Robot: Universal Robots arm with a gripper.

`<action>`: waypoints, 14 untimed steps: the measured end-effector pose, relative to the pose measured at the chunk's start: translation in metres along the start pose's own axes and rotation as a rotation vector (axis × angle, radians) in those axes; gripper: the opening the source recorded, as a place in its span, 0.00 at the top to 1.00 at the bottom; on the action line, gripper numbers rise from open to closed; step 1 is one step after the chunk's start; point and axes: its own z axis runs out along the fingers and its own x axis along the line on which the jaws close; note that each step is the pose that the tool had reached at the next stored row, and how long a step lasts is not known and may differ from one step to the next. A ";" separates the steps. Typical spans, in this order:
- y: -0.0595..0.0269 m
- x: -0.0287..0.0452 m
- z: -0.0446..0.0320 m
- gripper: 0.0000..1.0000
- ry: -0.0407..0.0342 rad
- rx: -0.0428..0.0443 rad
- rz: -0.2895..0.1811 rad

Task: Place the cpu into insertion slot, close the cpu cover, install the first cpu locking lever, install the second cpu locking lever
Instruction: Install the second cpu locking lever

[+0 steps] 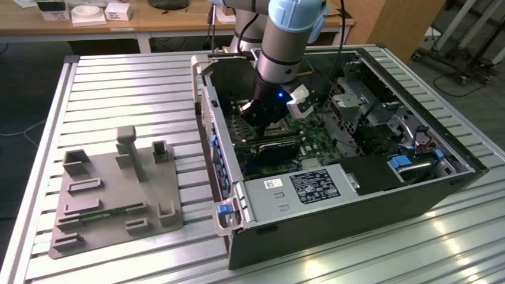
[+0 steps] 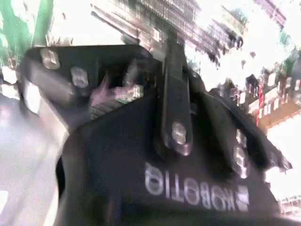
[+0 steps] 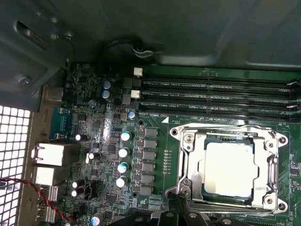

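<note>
First wrist view: cpu (image 3: 229,168) seated in insertion slot (image 3: 188,188).
I see cpu cover (image 3: 230,131) down; gripper (image 1: 264,112) above, shut and empty.

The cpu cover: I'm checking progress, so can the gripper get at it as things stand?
Probably yes. In the first wrist view the cpu cover lies flat around the cpu, nothing above it, and the gripper hangs right over the open case.

In the exterior view the arm (image 1: 278,56) hid the insertion slot (image 1: 278,127) — the tool's fingertips were lost behind its body. In the second wrist view the tool (image 2: 174,94) was blurred, and the background beyond it was washed out.
</note>
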 end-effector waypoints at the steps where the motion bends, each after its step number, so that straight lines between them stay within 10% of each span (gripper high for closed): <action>1: 0.0000 0.0000 0.0000 0.90 0.0000 0.0000 0.000; 14: -0.0003 0.0000 0.0015 0.90 0.0005 0.0021 0.000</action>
